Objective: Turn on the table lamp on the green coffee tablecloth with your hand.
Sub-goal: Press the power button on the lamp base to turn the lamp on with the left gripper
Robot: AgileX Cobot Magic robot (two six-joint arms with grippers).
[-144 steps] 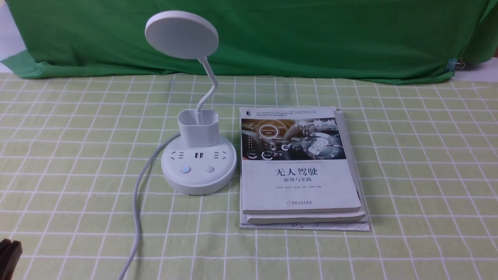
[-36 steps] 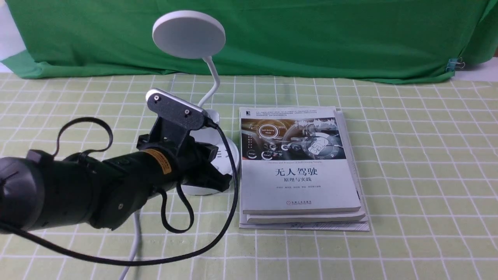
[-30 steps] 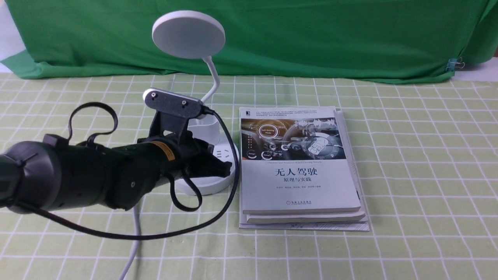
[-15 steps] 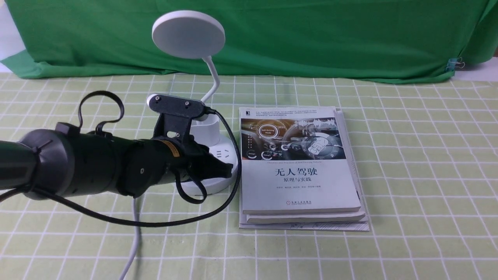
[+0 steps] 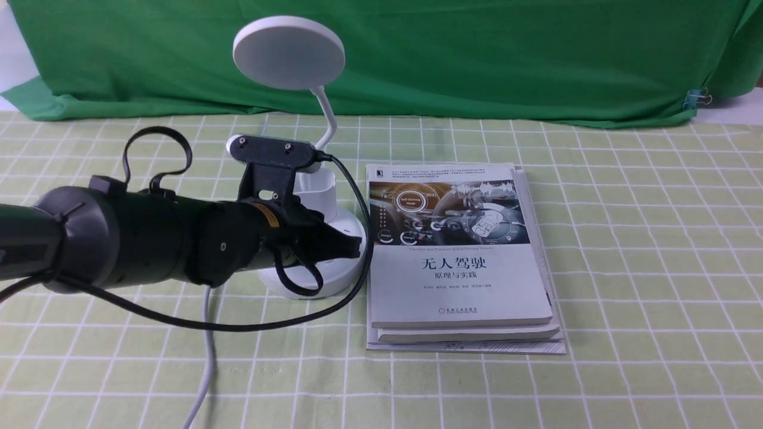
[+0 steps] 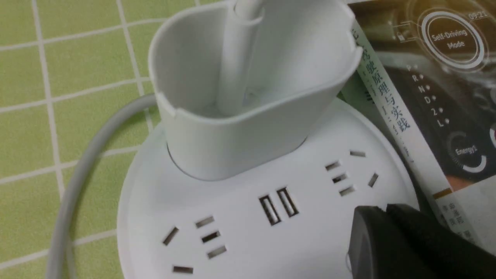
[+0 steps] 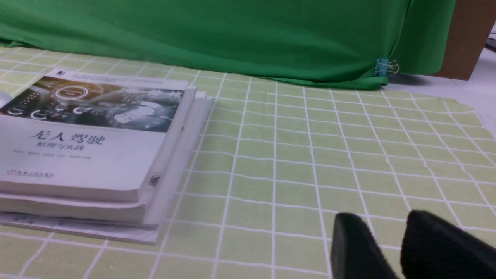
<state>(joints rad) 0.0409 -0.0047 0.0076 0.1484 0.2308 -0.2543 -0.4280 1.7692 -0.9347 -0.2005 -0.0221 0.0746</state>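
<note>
The white table lamp stands on the green coffee tablecloth, with its disc head raised, its cup holder behind my arm and its round base below. No glow shows on the head. My left hand, the black arm, lies across the base with its gripper shut and empty. In the left wrist view the shut gripper hovers just over the base's top, past the USB sockets; both buttons are hidden. My right gripper is open and empty low over the cloth.
A stack of books lies right beside the lamp base, also in the right wrist view. The lamp's white cord runs toward the near edge. A dark green backdrop cloth hangs behind, held by a clip.
The left arm has lowered and levelled out, and its shut tip has moved from the front of the lamp base to over its right side. Since the oldest frame the lamp has shifted slightly right.
</note>
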